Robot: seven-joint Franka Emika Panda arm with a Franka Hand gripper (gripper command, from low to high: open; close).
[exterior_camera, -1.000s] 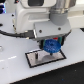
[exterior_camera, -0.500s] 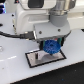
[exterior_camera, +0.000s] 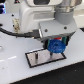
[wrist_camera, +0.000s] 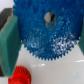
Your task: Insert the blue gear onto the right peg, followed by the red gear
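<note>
Step in hand, as I read it: first half of the task, seating the blue gear (exterior_camera: 56,46) on the right peg of the plate (exterior_camera: 36,58). Gripper (exterior_camera: 56,46) carries the gear; in the wrist view the blue gear (wrist_camera: 47,30) fills most of the frame, toothed rim pressed between the two teal fingers (wrist_camera: 9,44), so the jaws are closed on it at about gear width. Centre hole shows pale, no pin visible through it; can't tell if the peg is in the hole yet. Exterior view: gear sits low over the exterior view's right end of the black-framed white plate, close to its surface, contact unclear. One thin dark pin (exterior_camera: 37,55) stands free near the plate's left end; the right peg itself shows partly, just below the gear's lower left edge. Red gear (wrist_camera: 19,76) lies on the white counter (exterior_camera: 15,70) just beside the blue gear's rim in the wrist view, not on any peg; a bit of it shows just above the blue gear in the exterior view. Arm pose: wrist pointing straight down, bulky white body above, fingers vertical, gear held flat. Next move likely needs hole centred over the peg, straight descent, then release, lift clear, go for the red gear. Risk: slight offset jams the gear on the pin tip.
</note>
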